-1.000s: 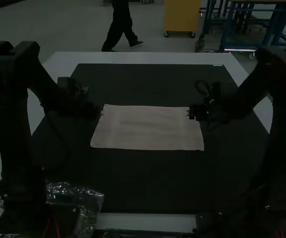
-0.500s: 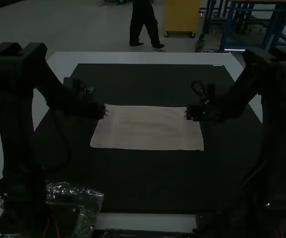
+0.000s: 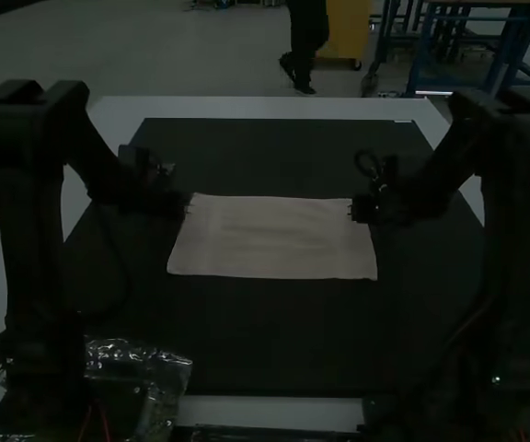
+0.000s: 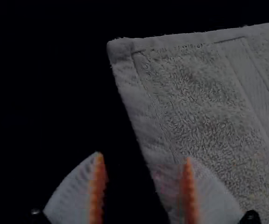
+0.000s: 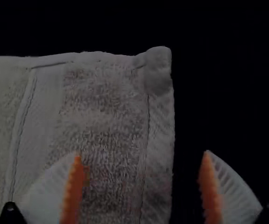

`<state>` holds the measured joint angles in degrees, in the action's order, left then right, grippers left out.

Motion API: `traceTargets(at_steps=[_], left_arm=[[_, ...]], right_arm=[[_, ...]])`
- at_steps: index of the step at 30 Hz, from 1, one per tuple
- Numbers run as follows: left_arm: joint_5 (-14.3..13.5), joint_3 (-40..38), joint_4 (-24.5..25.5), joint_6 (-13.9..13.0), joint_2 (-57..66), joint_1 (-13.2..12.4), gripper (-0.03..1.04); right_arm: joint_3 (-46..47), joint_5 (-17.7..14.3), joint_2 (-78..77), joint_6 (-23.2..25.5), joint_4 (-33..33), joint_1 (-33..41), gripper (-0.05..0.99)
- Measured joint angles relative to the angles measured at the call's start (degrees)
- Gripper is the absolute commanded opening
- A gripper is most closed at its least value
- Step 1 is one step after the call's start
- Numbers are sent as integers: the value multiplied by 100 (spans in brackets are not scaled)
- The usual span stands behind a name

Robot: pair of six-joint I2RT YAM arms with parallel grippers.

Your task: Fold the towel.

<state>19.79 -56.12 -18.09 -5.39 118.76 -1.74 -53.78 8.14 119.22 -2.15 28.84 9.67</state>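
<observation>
Spread flat on the dark mat, the light towel (image 3: pixel 272 239) lies as a wide rectangle in the high view. My left gripper (image 3: pixel 190 208) is at its far left corner, and my right gripper (image 3: pixel 353 210) is at its far right corner. In the left wrist view, the left gripper (image 4: pixel 145 186) stands open above the edge of the towel (image 4: pixel 204 93), near a hemmed corner. In the right wrist view, the right gripper (image 5: pixel 143 186) is likewise open over the hemmed side of the towel (image 5: pixel 102 121). Neither has cloth pinched between its fingers.
A dark mat (image 3: pixel 265 336) covers most of the white table (image 3: pixel 265 108). Clear plastic packaging (image 3: pixel 159 373) lies by the left arm's base at the near edge.
Both grippers first moved inward over the towel's far corners, then began to close. The towel has not visibly moved.
</observation>
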Motion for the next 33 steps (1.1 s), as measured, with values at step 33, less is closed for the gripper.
traceTargets(at_steps=[33], left_arm=[[413, 175, 986, -83, -1108, -177, 3]], right_arm=[[138, 957, -1213, 46, -977, -435, -2]])
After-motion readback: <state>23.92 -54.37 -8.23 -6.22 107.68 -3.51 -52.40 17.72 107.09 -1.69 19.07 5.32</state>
